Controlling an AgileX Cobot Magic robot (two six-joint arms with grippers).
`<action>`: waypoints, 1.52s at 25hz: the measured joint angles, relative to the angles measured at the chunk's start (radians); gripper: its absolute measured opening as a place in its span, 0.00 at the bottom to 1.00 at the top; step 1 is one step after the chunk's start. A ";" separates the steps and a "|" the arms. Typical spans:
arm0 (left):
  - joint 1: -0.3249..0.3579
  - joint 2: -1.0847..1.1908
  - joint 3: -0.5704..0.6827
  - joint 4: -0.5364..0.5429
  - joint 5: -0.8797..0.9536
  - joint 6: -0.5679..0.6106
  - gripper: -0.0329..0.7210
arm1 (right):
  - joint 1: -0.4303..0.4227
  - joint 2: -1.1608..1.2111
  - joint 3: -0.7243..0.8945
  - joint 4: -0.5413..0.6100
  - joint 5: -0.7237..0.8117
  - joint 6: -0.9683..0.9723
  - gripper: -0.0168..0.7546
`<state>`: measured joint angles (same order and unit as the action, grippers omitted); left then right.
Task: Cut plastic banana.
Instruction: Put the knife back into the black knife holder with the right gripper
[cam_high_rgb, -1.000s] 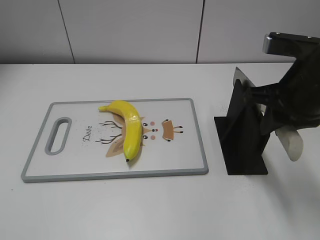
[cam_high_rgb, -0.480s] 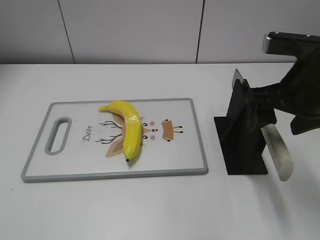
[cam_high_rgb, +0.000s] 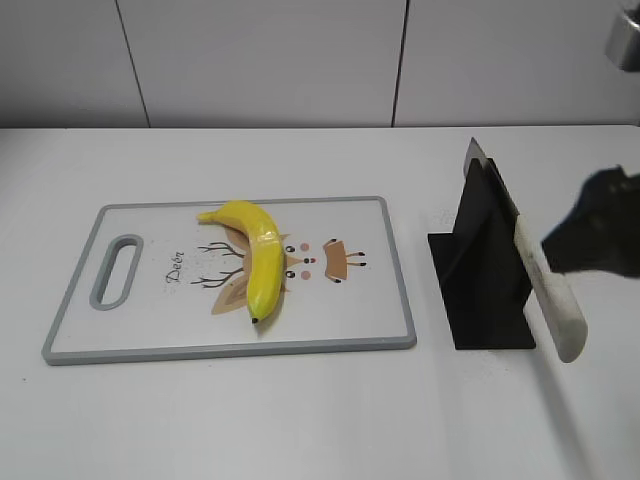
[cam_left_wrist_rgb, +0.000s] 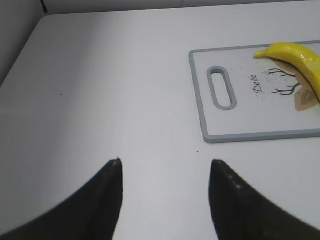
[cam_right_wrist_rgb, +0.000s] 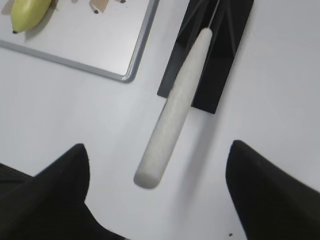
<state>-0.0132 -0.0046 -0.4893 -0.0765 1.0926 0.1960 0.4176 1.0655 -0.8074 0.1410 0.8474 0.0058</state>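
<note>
The plastic banana (cam_high_rgb: 255, 255) lies on the white cutting board (cam_high_rgb: 350, 310), black tip toward the front. It also shows in the left wrist view (cam_left_wrist_rgb: 295, 55) and the right wrist view (cam_right_wrist_rgb: 27, 12). A knife with a white handle (cam_high_rgb: 550, 290) leans in a black stand (cam_high_rgb: 485, 270) right of the board. My right gripper (cam_right_wrist_rgb: 157, 150) is open and empty, its fingers wide apart on either side of the handle's end (cam_right_wrist_rgb: 170, 120) without touching it. In the exterior view it is a blurred dark shape (cam_high_rgb: 600, 235) at the right edge. My left gripper (cam_left_wrist_rgb: 166, 162) is open and empty above the bare table, left of the board.
The board (cam_left_wrist_rgb: 240, 120) has a grey rim and a handle slot (cam_left_wrist_rgb: 222, 87) at its left end. The table's left edge and a wall corner show in the left wrist view. A panelled wall stands behind the table.
My right gripper has drawn back to the right, away from the black stand. The white knife handle shifted a little left and now rests free in the stand. The banana has not moved.
</note>
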 joint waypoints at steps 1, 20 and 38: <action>0.000 0.000 0.000 0.000 0.000 0.000 0.73 | 0.000 -0.049 0.041 0.001 -0.005 -0.021 0.86; 0.000 -0.001 0.000 0.000 -0.002 0.000 0.72 | 0.000 -0.956 0.289 -0.021 0.037 -0.113 0.77; 0.000 -0.001 0.000 0.000 -0.002 0.000 0.72 | 0.000 -1.070 0.294 -0.117 0.213 -0.069 0.77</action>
<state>-0.0132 -0.0055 -0.4893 -0.0765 1.0904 0.1960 0.4176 -0.0050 -0.5132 0.0237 1.0603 -0.0635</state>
